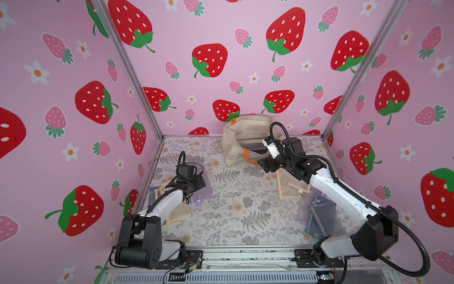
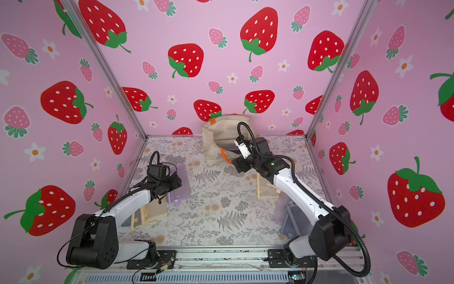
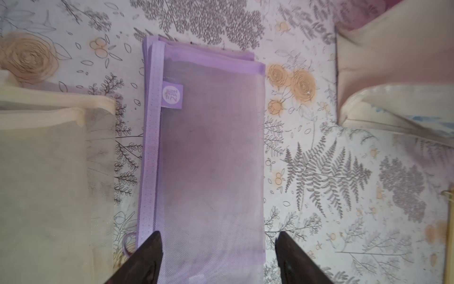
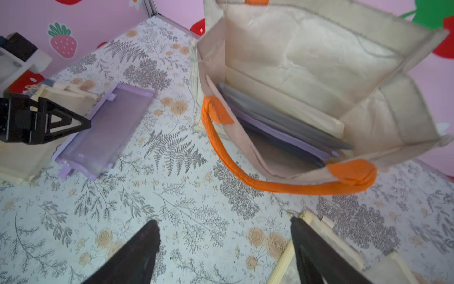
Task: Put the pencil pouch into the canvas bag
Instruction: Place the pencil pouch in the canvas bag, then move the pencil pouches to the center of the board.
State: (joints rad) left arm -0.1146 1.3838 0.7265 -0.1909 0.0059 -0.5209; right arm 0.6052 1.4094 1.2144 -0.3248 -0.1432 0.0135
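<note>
— What is around you?
— Pink walls printed with strawberries, and a floral cloth (image 1: 233, 196) over the table. On my left side, my left claw (image 3: 218, 236) hangs spread wide over the flat purple mesh pencil pouch (image 3: 211, 152). The pouch lies on the cloth just beside a cream mesh pouch (image 3: 49, 172). I hold nothing there.
— How would you take it well?
— I judge a flat pouch wants a pinch at one edge, low enough to catch the mesh and not the cloth beneath.
— And to the right?
— The cream boxy canvas bag (image 4: 307, 56), with its orange rope handles, stands open at the back. My right claw (image 4: 223, 221) is spread wide and empty before it.
— Do the views differ?
— The left wrist view shows the pouch's label and most of its outline, while in both top views my arm covers most of it. The right wrist view looks most closely into the bag, where flat grey and purple pouches (image 4: 282, 123) stand on edge.
</note>
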